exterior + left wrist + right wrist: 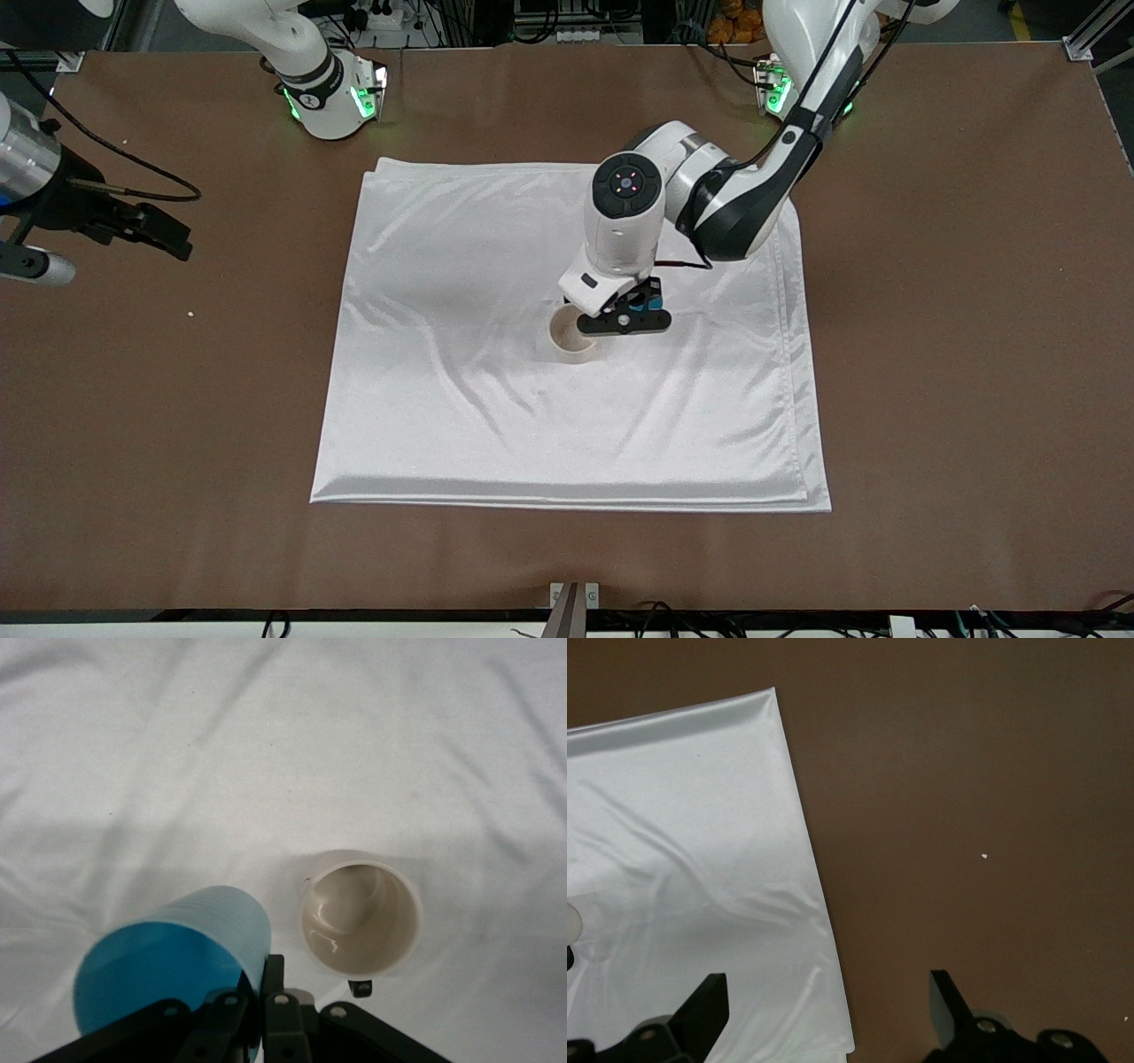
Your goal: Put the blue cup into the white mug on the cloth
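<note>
- Blue cup [653,302], front view: held in my left gripper [625,321] over the cloth [461,416], just beside the upright white mug [570,338], toward the left arm's end.
- Left wrist view: my fingers clench the cup's [168,970] wall (axis tilted, mouth up); the mug's [361,914] mouth gapes alongside, not beneath.
- Right wrist view: my right gripper [824,1010] waits released over the table [992,771].

Pretty plain setup: a brown table [957,354] with a big shiny white cloth [496,425] spread flat across the middle, folded edges showing along the side nearest the front camera and soft wrinkles running through it. A couple of tiny white crumbs [190,313] sit on the bare brown surface toward the right arm's end.
</note>
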Controlling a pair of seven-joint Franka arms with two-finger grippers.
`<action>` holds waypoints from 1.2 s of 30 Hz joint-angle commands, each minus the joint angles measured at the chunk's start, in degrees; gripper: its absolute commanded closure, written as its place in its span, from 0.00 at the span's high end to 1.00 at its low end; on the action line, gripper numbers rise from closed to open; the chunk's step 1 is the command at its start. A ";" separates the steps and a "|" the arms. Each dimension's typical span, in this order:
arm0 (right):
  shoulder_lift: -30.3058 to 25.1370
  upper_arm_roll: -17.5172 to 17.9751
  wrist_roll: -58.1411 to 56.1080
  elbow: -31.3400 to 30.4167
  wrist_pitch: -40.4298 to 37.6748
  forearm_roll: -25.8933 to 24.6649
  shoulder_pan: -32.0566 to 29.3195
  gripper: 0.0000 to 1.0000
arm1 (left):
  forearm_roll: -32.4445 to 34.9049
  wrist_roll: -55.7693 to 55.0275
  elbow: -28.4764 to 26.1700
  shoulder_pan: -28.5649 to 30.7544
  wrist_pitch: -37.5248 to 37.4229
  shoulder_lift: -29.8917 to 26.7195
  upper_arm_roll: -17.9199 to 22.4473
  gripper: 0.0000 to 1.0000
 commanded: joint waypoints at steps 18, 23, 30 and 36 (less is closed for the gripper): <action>-2.21 -0.23 -4.03 -2.38 4.59 -0.08 -0.38 1.00 | 1.43 -5.85 9.96 -9.22 5.18 8.94 5.93 0.00; -2.12 -0.23 -5.35 -2.38 5.29 -0.07 -0.99 1.00 | 1.34 -5.85 9.88 -9.23 5.27 9.55 5.93 0.00; -1.94 -0.32 -8.25 -2.55 5.99 0.01 -1.69 1.00 | 1.08 -5.77 9.88 -9.31 6.76 10.26 5.76 0.00; -1.86 0.12 -8.95 -2.46 6.78 0.19 -2.22 1.00 | 0.81 -5.77 9.88 -9.40 7.56 10.87 5.40 0.00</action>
